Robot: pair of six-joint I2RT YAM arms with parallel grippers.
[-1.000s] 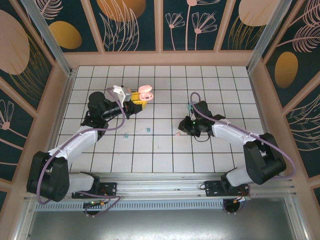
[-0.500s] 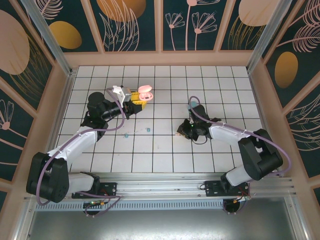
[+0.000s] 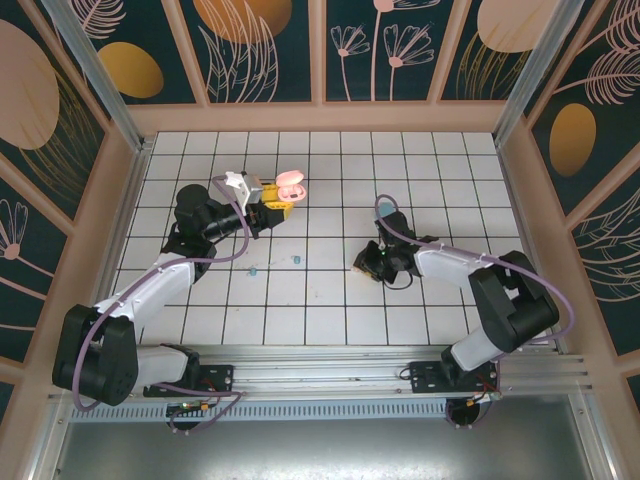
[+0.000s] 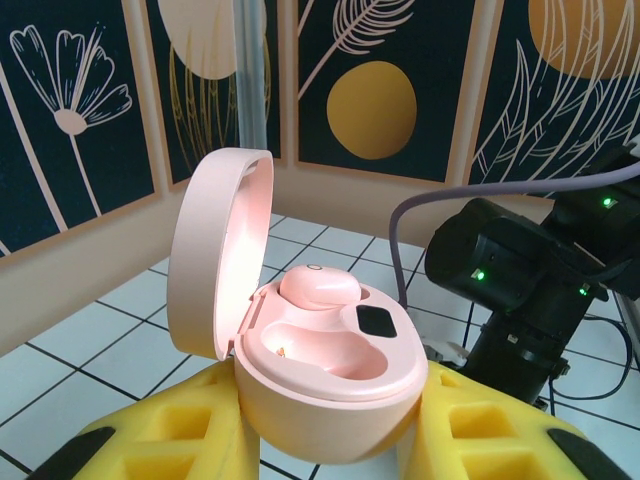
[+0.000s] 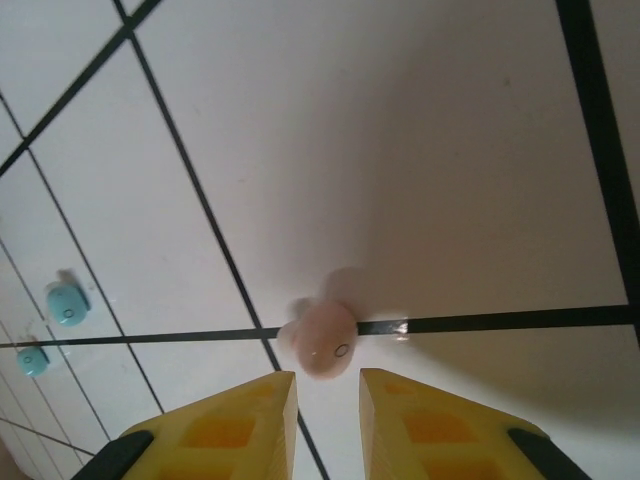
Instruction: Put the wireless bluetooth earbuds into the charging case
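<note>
pink case (image 4: 330, 400) holds one pink earbud (image 4: 318, 288).

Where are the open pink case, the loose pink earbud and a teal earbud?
open pink case (image 4: 330, 415): left wrist view, base front
loose pink earbud (image 5: 322, 345): right wrist view, rounded body
upper teal earbud (image 5: 66, 303): right wrist view, its middle

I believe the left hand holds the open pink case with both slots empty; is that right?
Not quite: only one slot is empty. The left hand does hold the open pink case, but a pink earbud already sits in the far slot, as the left wrist view shows.
</note>
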